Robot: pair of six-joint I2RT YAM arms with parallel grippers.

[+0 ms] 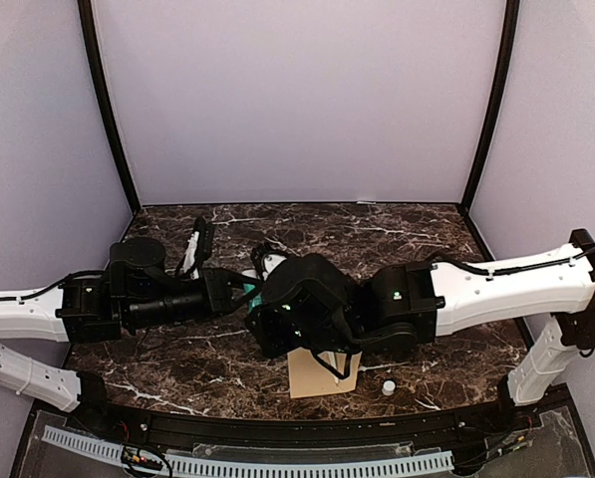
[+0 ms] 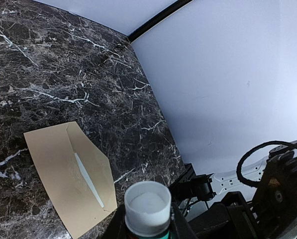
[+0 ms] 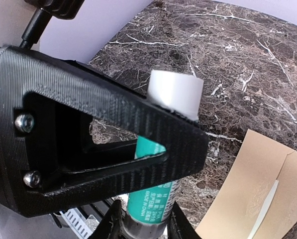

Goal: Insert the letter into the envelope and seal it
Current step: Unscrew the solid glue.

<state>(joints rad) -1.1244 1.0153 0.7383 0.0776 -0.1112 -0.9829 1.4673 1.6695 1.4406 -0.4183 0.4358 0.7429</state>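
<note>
Top: left gripper (image 1: 239, 289) and right gripper (image 1: 269, 304) meet mid-table (image 1: 377, 229) at a green glue stick (image 1: 255, 293); envelope (image 1: 322, 378) flat near front edge, partly under right gripper; white cap (image 1: 388, 386) beside it

Left wrist: left gripper clamped on stick, open end up; envelope flap out, white strip (image 2: 88, 180) along the fold, cannot tell if letter

Right wrist: right fingers (image 3: 112, 225) flank stick's base, cannot tell if gripping

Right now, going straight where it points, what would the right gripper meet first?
Probably the glue stick, which sits between its jaws; just beyond, the left gripper grips that stick. Depth is unclear.
</note>
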